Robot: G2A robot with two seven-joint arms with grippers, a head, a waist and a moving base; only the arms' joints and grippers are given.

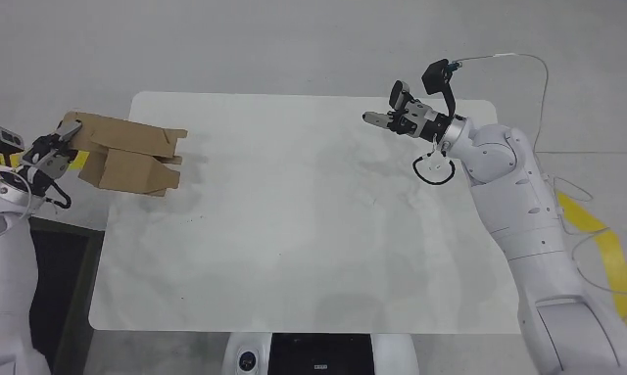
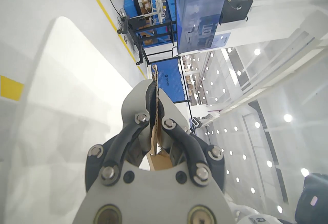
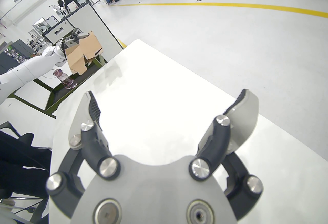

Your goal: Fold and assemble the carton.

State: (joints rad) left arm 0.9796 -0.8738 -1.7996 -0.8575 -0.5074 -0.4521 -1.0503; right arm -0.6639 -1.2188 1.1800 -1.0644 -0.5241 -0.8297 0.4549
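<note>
White table (image 1: 294, 267) on a pale workshop floor (image 3: 230, 43).

Carton (image 1: 122, 152): held in the air at the table's left edge, partly folded with its flaps loose, and part of it hangs out past the edge.

Left gripper (image 1: 49, 152): clamped on the carton's outer end, with a thin corrugated edge nipped between the pads (image 2: 149, 100).

Right gripper (image 1: 377, 118): jaws spread wide and empty, over the far right of the table, well apart from the carton.

Risks, my read:
- One pinch on a single cardboard edge, with no second support. The carton's weight sits off to one side of the grip, so it could pivot or slide out if the arm swings fast.
- The loose flaps could catch the table edge when the carton comes inboard, which would crease a panel or pull it from the pads.
- The right arm has a long way to travel, so the carton stays one-handed until it arrives.

View differences:
- The left wrist view confirms the grip, with the board edge seated deep between the pads. The top view can't resolve that.
- The right wrist view suggests the carton is held up beside the far table corner, flaps drooping. From the top view I can't tell whether it touches the table.
</note>
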